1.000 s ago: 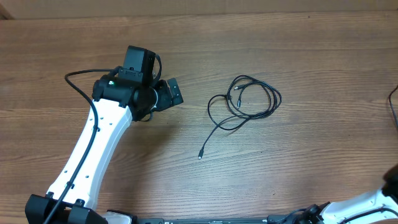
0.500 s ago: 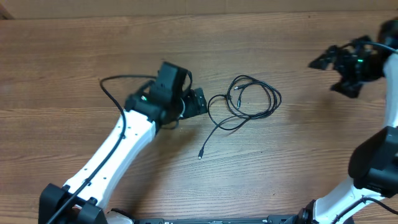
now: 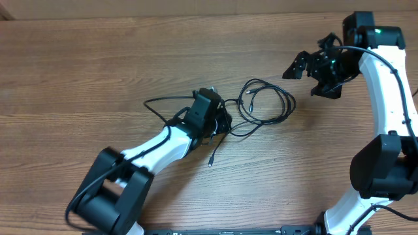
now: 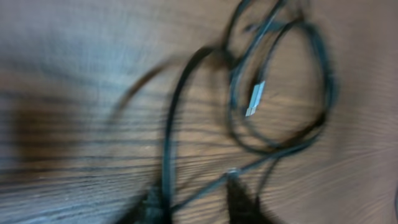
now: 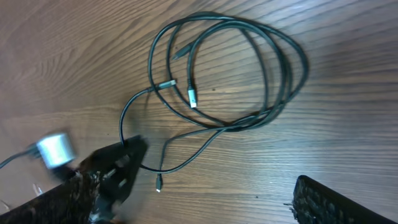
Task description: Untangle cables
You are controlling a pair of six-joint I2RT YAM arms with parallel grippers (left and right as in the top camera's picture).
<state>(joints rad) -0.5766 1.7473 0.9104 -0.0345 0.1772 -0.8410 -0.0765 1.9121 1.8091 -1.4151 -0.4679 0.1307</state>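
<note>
Left arm has swung in across the bench (image 3: 98, 59); left claw (image 3: 221, 121) now sits at the left-hand loop of the cables (image 5: 250, 119); wrist view is blurred, so I cannot tell whether a strand is pinched. Right arm has come into view at far right; right claw (image 3: 312, 75) spread wide, empty, near the coil but apart from it. Cables unmoved, coiled mid-bench, one plug (image 3: 210, 163) trailing out. Judgement: new grasp under way; another cable already lies apart at the far right edge.
</note>
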